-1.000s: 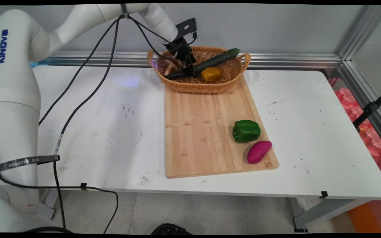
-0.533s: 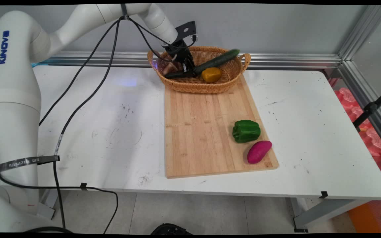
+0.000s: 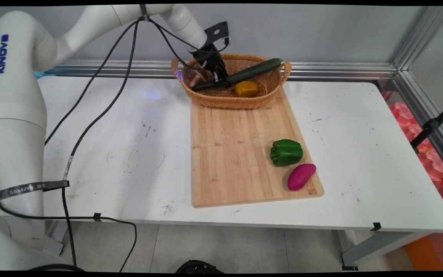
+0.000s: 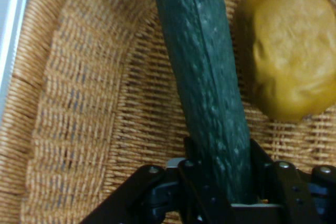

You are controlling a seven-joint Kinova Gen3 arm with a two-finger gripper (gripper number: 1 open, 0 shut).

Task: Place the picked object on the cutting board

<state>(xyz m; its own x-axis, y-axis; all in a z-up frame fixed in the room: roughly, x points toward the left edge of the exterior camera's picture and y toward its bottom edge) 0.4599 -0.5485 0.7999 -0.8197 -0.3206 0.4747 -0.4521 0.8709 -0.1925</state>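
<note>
Two black fingers (image 4: pixel 262 166) clamp the long dark-green cucumber (image 3: pixel 244 72) near its lower end, so it slants across the woven wicker basket (image 3: pixel 221 100), beside a yellow-brown pepper (image 3: pixel 247 88).

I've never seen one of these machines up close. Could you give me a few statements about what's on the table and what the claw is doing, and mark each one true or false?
1. The claw is shut on the cucumber. True.
2. The cucumber lies flat on the cutting board. False: it is in the wicker basket, one end poking over the rim.
3. A yellow pepper sits in the basket beside the cucumber. True.
4. The green pepper is in the basket too. False: it is on the cutting board.
5. The purple sweet potato lies on the board close to the green pepper. True.
</note>
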